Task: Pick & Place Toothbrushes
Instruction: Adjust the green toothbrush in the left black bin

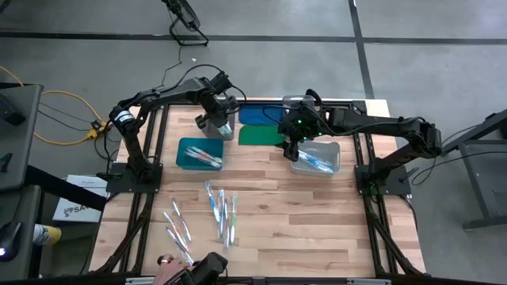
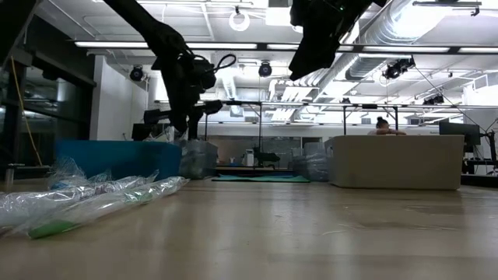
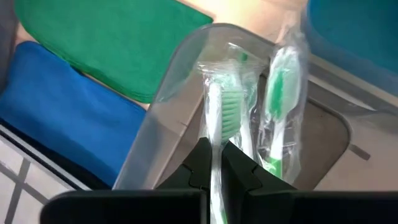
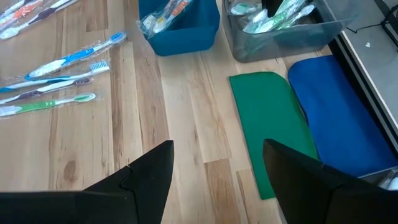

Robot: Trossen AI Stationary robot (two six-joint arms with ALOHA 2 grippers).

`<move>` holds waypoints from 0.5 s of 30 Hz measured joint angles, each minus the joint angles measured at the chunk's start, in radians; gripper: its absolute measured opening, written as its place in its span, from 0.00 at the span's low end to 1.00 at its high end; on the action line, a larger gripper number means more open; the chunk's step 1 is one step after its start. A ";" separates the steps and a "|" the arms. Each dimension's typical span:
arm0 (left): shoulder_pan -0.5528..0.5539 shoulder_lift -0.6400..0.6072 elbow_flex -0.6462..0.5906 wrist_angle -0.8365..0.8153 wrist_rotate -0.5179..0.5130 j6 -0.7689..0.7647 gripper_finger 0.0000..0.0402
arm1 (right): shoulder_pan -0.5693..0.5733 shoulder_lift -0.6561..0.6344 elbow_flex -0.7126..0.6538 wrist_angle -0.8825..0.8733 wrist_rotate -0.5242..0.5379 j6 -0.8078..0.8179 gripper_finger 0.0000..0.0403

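My left gripper [image 1: 219, 120] hangs over the clear bin [image 1: 225, 130] at the table's far left and is shut on a wrapped green toothbrush [image 3: 225, 106]. Another green toothbrush [image 3: 280, 93] stands in that bin. Beside it is a teal bin [image 1: 200, 153] holding toothbrushes. Several wrapped toothbrushes [image 1: 218, 207] lie loose on the wood nearer the front. My right gripper [image 4: 214, 180] is open, holds nothing, and hovers by a second clear bin [image 1: 317, 156] with blue toothbrushes in it. My left gripper pinches the toothbrush's white neck [image 3: 214, 134], just behind the green bristles, between its two fingers [image 3: 198, 163]. The fingers slant steeply down from above. The brush runs on past the fingertips, head first, inside the clear bin's rim [image 3: 180, 68], wrapper still on.
A blue pad [image 1: 257, 115] and a green pad [image 1: 261, 134] lie flat between the two clear bins at the far edge. The black frame rails run along the table's left and right sides. A person's hand [image 1: 166, 267] shows at the near edge.
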 joint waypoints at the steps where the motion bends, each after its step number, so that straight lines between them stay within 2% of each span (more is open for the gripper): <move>1: 0.000 0.005 0.000 0.006 0.000 0.000 0.02 | 0.000 0.000 0.000 0.000 0.000 0.000 0.60; 8: 0.000 0.027 -0.001 0.020 -0.005 -0.024 0.05 | 0.001 0.000 0.000 -0.005 -0.004 0.000 0.60; 15: 0.000 -0.002 -0.001 0.046 -0.004 -0.070 0.25 | 0.001 0.000 0.000 -0.034 -0.004 0.015 0.60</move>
